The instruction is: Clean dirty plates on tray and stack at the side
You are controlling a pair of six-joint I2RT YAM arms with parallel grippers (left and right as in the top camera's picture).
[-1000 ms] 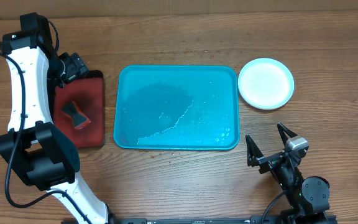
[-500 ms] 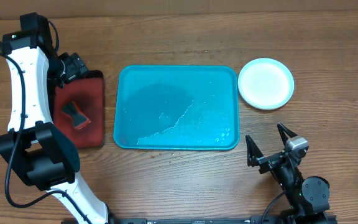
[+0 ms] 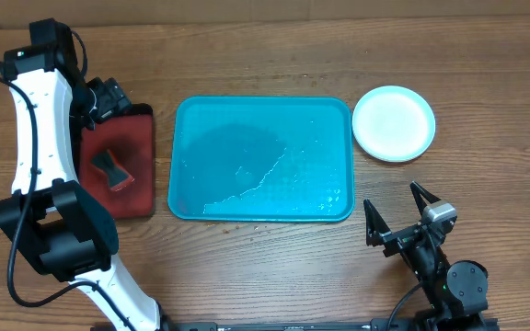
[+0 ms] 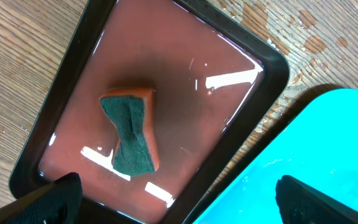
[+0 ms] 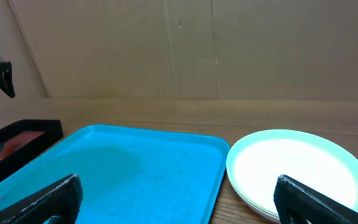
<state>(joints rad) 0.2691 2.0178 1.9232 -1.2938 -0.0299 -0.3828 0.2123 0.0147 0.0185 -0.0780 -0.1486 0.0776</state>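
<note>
The teal tray [image 3: 261, 158] lies mid-table, holds no plates and is streaked with water; it also shows in the right wrist view [image 5: 135, 168] and the left wrist view [image 4: 328, 162]. The plates [image 3: 393, 123] sit in one stack on the table right of the tray, a pale mint one on top; the lower rims show in the right wrist view [image 5: 297, 171]. My left gripper [image 3: 116, 98] is open and empty above the red tray's far end [image 4: 179, 202]. My right gripper [image 3: 392, 197] is open and empty near the front edge, facing the tray and the stack [image 5: 182, 202].
A smaller red tray with a black rim [image 3: 141, 138] lies left of the teal tray and holds water and an orange sponge with a green pad [image 3: 111, 169], also in the left wrist view [image 4: 132, 130]. A cardboard wall [image 5: 179, 43] stands behind the table.
</note>
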